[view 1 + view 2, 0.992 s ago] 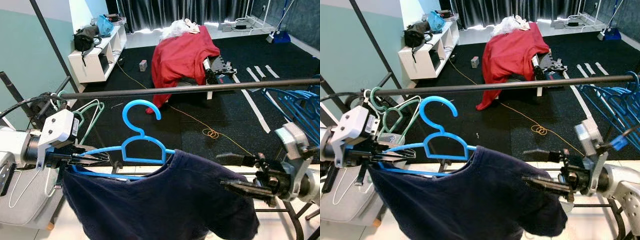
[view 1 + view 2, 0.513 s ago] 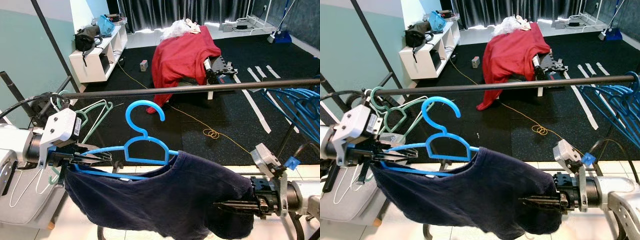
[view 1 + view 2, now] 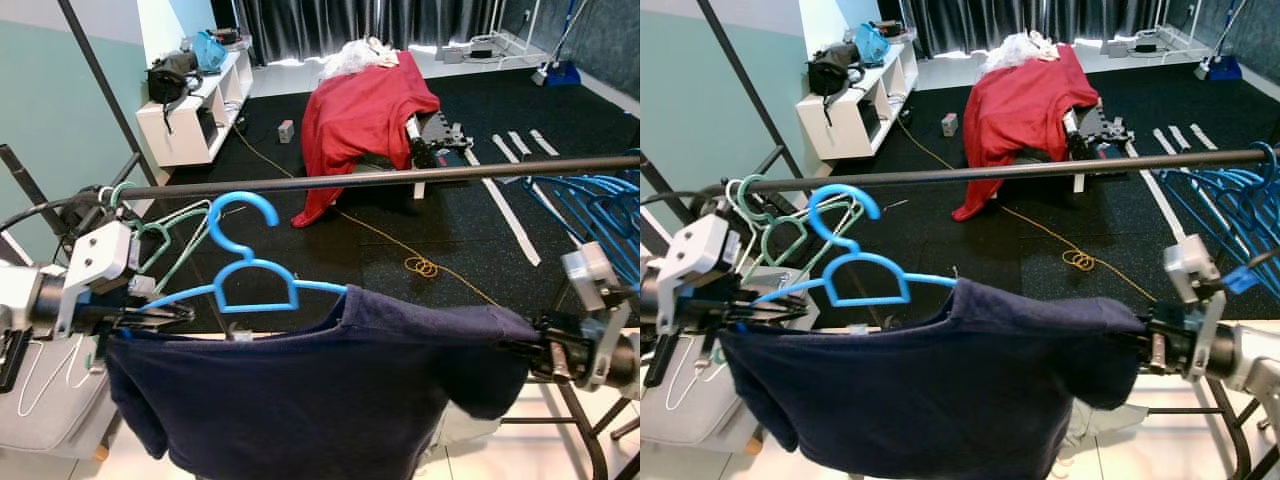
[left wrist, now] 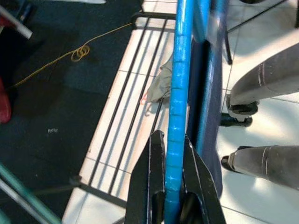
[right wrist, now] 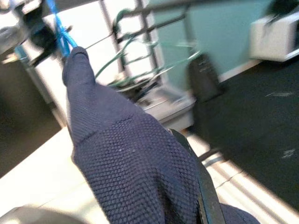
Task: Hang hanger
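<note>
A blue plastic hanger (image 3: pixel 245 285) hangs in the air just below the black rail (image 3: pixel 400 178), with its hook (image 3: pixel 235 208) close under the rail. A dark navy shirt (image 3: pixel 320 400) is draped over it and stretched wide. My left gripper (image 3: pixel 170 315) is shut on the hanger's left arm; in the left wrist view its fingers (image 4: pixel 156 158) clamp the blue bar (image 4: pixel 175 93). On the right, my right gripper (image 3: pixel 520 350) is shut on the shirt's sleeve end and holds it taut. Fabric (image 5: pixel 131 158) covers most of its fingers.
Green wire hangers (image 3: pixel 165 235) hang at the rail's left end and several blue ones (image 3: pixel 600 205) at its right end. Beyond the rail, on black floor mats, are a red cloth over a bench (image 3: pixel 365 115), a white shelf (image 3: pixel 195 105) and a yellow cord (image 3: pixel 425 267).
My right gripper closed into the shirt's sleeve, then drew right, stretching the shirt out flat. The left gripper and hanger shifted left, the hook nearer the rail.
</note>
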Motion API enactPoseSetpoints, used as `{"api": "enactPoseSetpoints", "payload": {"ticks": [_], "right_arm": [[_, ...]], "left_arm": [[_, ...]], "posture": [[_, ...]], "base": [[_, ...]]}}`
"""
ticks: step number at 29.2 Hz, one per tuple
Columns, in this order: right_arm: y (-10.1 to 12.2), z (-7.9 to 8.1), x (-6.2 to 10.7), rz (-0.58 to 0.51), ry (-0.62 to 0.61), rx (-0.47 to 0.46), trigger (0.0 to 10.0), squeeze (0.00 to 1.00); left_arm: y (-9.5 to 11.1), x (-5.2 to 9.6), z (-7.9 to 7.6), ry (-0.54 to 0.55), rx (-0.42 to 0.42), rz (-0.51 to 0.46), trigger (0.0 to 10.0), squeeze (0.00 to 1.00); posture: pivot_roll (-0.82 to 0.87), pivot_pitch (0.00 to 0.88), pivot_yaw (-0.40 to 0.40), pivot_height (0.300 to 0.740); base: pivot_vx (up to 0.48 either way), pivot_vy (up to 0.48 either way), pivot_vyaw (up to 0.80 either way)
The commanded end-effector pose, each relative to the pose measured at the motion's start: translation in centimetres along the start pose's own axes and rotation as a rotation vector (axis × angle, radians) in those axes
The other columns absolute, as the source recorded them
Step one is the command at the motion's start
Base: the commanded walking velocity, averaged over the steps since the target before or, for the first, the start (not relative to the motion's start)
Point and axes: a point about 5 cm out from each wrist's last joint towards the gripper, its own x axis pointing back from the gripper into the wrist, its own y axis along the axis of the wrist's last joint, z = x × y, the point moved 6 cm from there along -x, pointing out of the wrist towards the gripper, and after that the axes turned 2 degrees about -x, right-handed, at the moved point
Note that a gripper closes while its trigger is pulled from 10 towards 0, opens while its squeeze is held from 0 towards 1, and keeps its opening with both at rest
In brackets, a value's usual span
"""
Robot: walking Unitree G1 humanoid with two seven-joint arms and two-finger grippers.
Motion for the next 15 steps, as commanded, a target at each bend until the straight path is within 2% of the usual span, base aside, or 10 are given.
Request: {"api": "enactPoseSetpoints", "payload": {"ticks": [1, 2, 3, 5, 6, 7, 8, 9, 12, 15], "right_arm": [[1.3, -0.6, 0.7, -0.062, -0.040, 0.023, 0.0, 0.00], [2.0, -1.1, 1.2, -0.099, -0.073, 0.034, 0.0, 0.00], [2.4, -1.6, 1.7, -0.118, -0.118, 0.041, 0.0, 0.00], [2.4, -1.6, 1.7, -0.118, -0.118, 0.041, 0.0, 0.00], [1.8, -2.1, 1.7, -0.106, -0.159, 0.031, 0.0, 0.00], [1.8, -2.1, 1.7, -0.106, -0.159, 0.031, 0.0, 0.00], [0.6, -2.2, 1.2, -0.069, -0.178, 0.017, 0.0, 0.00], [0.6, -2.2, 1.2, -0.069, -0.178, 0.017, 0.0, 0.00], [-2.3, -1.5, -0.5, 0.004, -0.155, -0.020, 0.0, 0.00], [-3.6, -1.1, -1.6, 0.029, -0.138, -0.042, 0.0, 0.00]], "left_arm": [[-0.9, 2.1, 0.7, 0.059, -0.001, 0.081, 0.0, 0.00], [-1.4, 2.8, 1.0, 0.090, 0.015, 0.081, 0.0, 0.00], [-1.1, 3.7, 1.6, 0.149, 0.031, 0.032, 0.0, 0.00], [-1.1, 3.7, 1.6, 0.149, 0.031, 0.032, 0.0, 0.00], [-0.2, 4.3, 2.1, 0.199, 0.036, -0.044, 0.0, 0.00], [-0.2, 4.3, 2.1, 0.199, 0.036, -0.044, 0.0, 0.00], [1.1, 4.7, 2.5, 0.243, 0.034, -0.138, 0.0, 0.00], [1.1, 4.7, 2.5, 0.243, 0.034, -0.138, 0.0, 0.00], [3.7, 4.4, 2.9, 0.286, 0.018, -0.325, 0.0, 0.00], [4.4, 3.8, 2.8, 0.295, 0.012, -0.395, 0.1, 0.00]], "posture": [[-0.17, 0.000, 0.103, 0.740], [-0.17, 0.000, 0.103, 0.740], [-0.17, 0.000, 0.102, 0.740], [-0.17, 0.000, 0.102, 0.740], [-0.17, 0.000, 0.101, 0.740], [-0.17, 0.000, 0.101, 0.740], [-0.17, 0.000, 0.101, 0.740], [-0.17, 0.000, 0.101, 0.740], [-0.17, 0.000, 0.101, 0.740], [-0.17, 0.000, 0.094, 0.740]], "base": [[0.000, 0.000, 0.00], [0.000, 0.000, 0.00], [0.000, 0.000, 0.00], [0.000, 0.000, 0.00], [0.000, 0.000, 0.00], [0.000, 0.000, 0.00], [0.000, 0.000, 0.00], [0.000, 0.000, 0.00], [0.000, 0.000, 0.00], [0.000, 0.000, 0.00]]}}
